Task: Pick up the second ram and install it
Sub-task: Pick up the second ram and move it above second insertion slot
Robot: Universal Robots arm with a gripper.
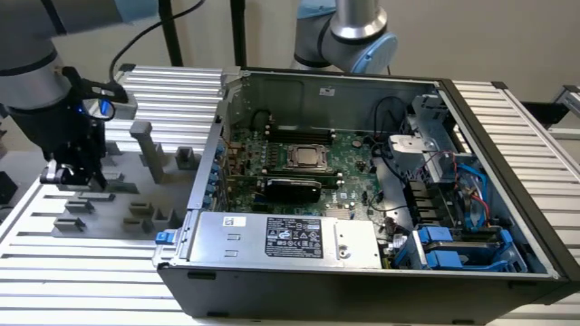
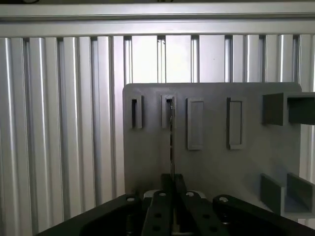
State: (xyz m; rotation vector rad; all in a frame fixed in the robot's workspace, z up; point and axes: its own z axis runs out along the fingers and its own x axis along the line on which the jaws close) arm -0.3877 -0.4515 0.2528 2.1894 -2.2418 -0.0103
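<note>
1 arm is working. Its pincer (image 1: 75,180) is down low over the grey holder plate (image 1: 136,207) on the ribbed aluminium table (image 1: 81,285). The open PC case (image 1: 363,288) is well apart from the pincer, off toward the exterior view's right of it. Inside the case I can see the motherboard (image 1: 354,153), the CPU socket (image 1: 308,157) and the black memory slots (image 1: 299,133) just beside the socket. The power supply (image 1: 290,238) sits against the case's near wall. A 2nd arm (image 1: 349,30) stands behind the case, far from the pincer.

On the wrist view the pincer (image 2: 172,183) is narrow, with both fingers (image 2: 158,209) pressed in on the second ram (image 2: 172,142). I see the ram edge-on, as a thin dark line running straight out from between the fingertips. Its far end reaches 1 of 4 holder slots (image 2: 168,110) set in a row on the plate. That slot has 1 neighbour on 1 side and 2 on the other. I can't tell whether the ram's end is seated in the slot or just clear of it.

2 boxy grey pockets (image 2: 288,109) stand on the plate off to 1 side of the ram, apart from it. Table ribs run on beyond the plate, ahead of the pincer.
</note>
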